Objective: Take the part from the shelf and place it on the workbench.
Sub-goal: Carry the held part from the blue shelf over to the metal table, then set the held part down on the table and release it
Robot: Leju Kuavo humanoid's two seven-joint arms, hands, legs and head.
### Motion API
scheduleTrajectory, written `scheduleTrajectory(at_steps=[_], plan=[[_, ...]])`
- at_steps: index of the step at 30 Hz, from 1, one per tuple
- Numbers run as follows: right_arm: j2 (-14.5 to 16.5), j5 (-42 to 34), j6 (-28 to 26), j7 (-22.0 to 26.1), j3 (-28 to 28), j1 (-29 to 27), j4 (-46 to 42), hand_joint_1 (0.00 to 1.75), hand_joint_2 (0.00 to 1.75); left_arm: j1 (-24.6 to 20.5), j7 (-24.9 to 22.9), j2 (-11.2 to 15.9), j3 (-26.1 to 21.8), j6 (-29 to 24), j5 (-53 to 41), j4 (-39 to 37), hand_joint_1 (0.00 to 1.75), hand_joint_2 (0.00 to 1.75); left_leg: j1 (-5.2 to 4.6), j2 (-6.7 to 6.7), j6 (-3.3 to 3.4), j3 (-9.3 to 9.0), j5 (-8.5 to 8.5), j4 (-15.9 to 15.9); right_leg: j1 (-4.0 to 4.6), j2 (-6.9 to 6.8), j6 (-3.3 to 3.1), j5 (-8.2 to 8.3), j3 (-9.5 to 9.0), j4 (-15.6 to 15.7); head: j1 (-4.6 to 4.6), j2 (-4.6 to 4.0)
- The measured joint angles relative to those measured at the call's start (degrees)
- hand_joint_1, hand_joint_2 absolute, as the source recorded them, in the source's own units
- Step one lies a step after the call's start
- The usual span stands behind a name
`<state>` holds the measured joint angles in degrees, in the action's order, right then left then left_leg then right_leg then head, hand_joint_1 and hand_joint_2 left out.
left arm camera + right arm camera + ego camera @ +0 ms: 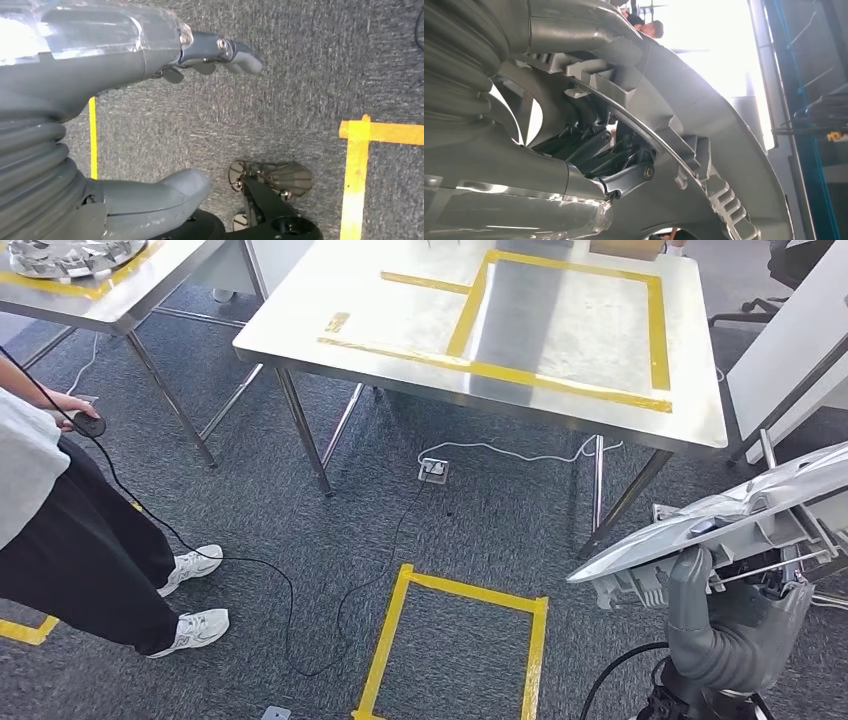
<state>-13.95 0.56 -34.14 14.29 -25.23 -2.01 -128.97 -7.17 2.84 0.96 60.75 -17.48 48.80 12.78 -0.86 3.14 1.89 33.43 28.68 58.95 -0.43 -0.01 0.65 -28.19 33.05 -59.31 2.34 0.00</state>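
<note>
Dark grey carpet with yellow tape squares, and a steel worktop (400, 330) ahead of me.

My right hand (695, 585) grips the part (720, 515), a silver-grey plastic moulding held tilted at lower right, off the worktop; the right wrist view shows my fingers (624, 175) curled into its ribbed underside. My left hand (150, 55) hangs over the carpet with fingers apart, holding nothing. A person (60, 530) stands at left, holding a small black controller (88, 424).

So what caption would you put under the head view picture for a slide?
The robot's right hand holds a silvery part near the taped steel workbench, beside a person.
</note>
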Motion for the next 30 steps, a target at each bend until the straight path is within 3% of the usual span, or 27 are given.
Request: scheduleTrajectory(at_steps=[5,10,30], plan=[[0.0,-0.6,0.0,0.1,0.0,-0.1,0.1,1.75,1.75,0.2,0.0,0.1,0.0,0.0,0.0,0.0,0.0,1.75,-0.03,-1.64,-0.06,0.15,0.29,0.0,0.15,1.22,0.1,-0.56,-0.27,1.3,-1.19,0.0],[0.0,-0.9,0.0,0.1,0.0,-0.1,0.1,1.75,1.75,0.0,-0.1,0.1,0.0,0.0,0.0,0.0,0.0,1.75,0.18,-2.15,-0.36,-0.19,0.45,-0.3,0.32,1.65,-0.21,-0.67,-0.36,1.2,-2.03,0.0],[0.0,-0.9,0.0,0.8,0.0,0.3,1.0,1.75,1.75,0.0,-0.1,0.2,0.0,0.0,-0.1,0.0,0.0,1.75,0.18,-2.12,-0.48,-0.3,0.53,-0.3,0.34,1.66,-0.29,-0.71,-0.72,1.5,-1.86,0.0]])
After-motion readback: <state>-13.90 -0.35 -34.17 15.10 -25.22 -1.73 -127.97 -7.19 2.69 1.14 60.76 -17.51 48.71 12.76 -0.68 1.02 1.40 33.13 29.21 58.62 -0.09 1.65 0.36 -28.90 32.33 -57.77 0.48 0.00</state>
